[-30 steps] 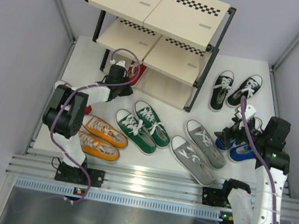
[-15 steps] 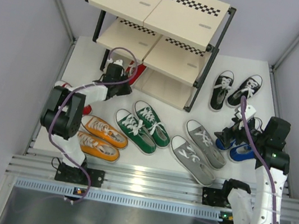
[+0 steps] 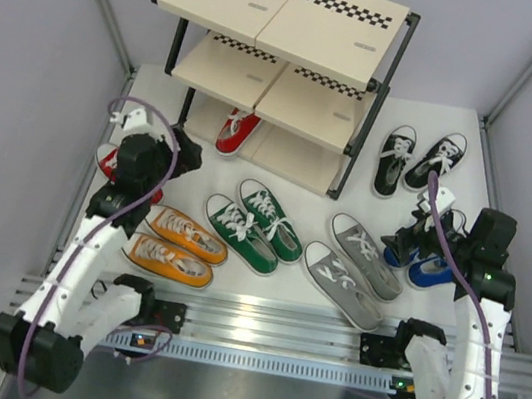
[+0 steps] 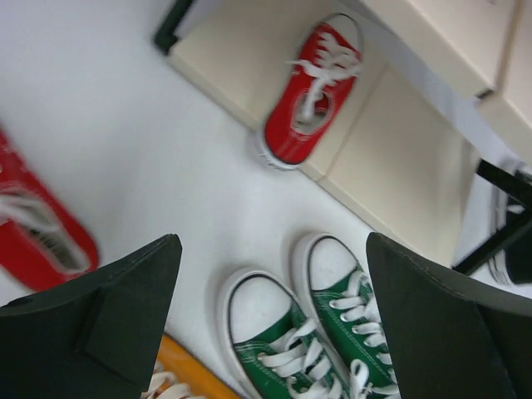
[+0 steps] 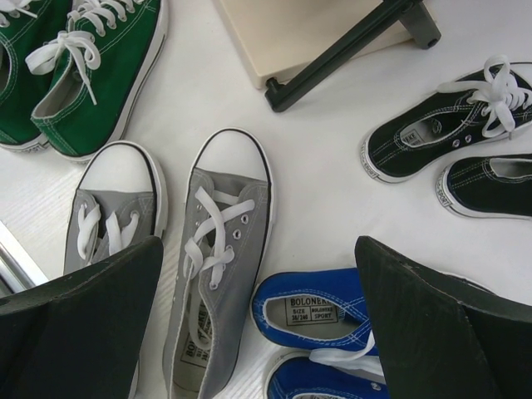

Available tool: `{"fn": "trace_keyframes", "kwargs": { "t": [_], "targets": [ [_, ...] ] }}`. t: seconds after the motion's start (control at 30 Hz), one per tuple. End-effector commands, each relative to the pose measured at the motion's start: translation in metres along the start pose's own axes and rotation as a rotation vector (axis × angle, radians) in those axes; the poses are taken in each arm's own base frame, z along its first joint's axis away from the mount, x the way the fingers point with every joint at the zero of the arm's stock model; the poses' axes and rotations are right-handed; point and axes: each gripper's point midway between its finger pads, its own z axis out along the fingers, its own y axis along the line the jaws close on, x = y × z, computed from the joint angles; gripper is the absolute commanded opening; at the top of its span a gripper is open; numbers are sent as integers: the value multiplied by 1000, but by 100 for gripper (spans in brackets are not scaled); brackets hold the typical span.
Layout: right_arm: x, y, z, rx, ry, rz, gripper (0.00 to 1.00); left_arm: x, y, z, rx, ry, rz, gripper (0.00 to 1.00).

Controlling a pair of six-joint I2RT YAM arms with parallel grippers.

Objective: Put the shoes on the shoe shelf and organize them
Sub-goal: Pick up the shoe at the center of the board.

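The shoe shelf point(image 3: 285, 12) stands at the back. One red shoe point(image 3: 237, 130) point(image 4: 312, 90) lies on its bottom panel, heel pointing out. My left gripper point(image 3: 180, 152) point(image 4: 270, 270) is open and empty, left of that shoe and apart from it. The second red shoe point(image 3: 107, 160) point(image 4: 37, 231) lies by the left arm, partly hidden. My right gripper point(image 3: 408, 244) point(image 5: 259, 258) hangs open over the blue shoes point(image 3: 429, 270) point(image 5: 320, 309), holding nothing. Green shoes point(image 3: 255, 224) point(image 4: 278, 337), orange shoes point(image 3: 182, 245), grey shoes point(image 3: 354, 268) point(image 5: 218, 249) and black shoes point(image 3: 414, 159) point(image 5: 439, 125) lie on the table.
The shelf's black front leg point(image 5: 345, 51) stands just beyond the grey shoes. Grey walls close in the table left and right. An aluminium rail point(image 3: 257, 320) with both arm bases runs along the near edge.
My left gripper opened and let go of the red shoe, which stays on the bottom shelf. The left arm then pulled back to the left. The right arm has not moved.
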Motion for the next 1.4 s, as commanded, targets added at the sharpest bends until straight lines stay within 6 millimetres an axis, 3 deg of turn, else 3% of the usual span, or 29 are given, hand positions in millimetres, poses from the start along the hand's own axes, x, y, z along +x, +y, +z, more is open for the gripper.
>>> {"fn": "trace_keyframes", "kwargs": {
  "t": [0.0,0.1,0.17,0.3,0.4,0.6,0.7,0.9,1.03,1.07,1.17,1.2,1.37],
  "targets": [
    [-8,4,-1,-25,-34,-41,99,26,74,-16,-290,35,-82,98],
    [-8,5,0,-30,-35,-42,99,28,105,-13,-400,38,-160,97],
    [-8,5,-1,-32,-35,-41,99,33,125,2,-474,79,-213,93],
    [-9,5,-1,-32,-35,-43,99,23,137,23,-511,69,-268,80],
    [-9,6,-1,-32,-37,-47,99,25,149,38,-569,90,-262,77],
    [-10,6,-2,-31,-38,-48,99,48,176,59,-683,171,-222,70],
    [-9,6,-1,-32,-37,-47,99,54,180,71,-684,206,-200,64],
    [-9,6,-2,-30,-37,-46,99,60,175,79,-634,235,-209,46],
    [-10,6,-2,-30,-40,-47,99,55,168,79,-585,230,-180,24],
    [-11,6,-2,-31,-41,-47,99,54,162,81,-541,237,-161,12],
    [-11,7,-2,-32,-42,-47,99,47,136,80,-378,255,-90,1],
    [-11,6,-2,-30,-43,-49,99,42,113,78,-250,245,-83,0],
    [-11,6,-2,-32,-45,-47,99,24,80,50,-67,157,0,0]
  ]
}}
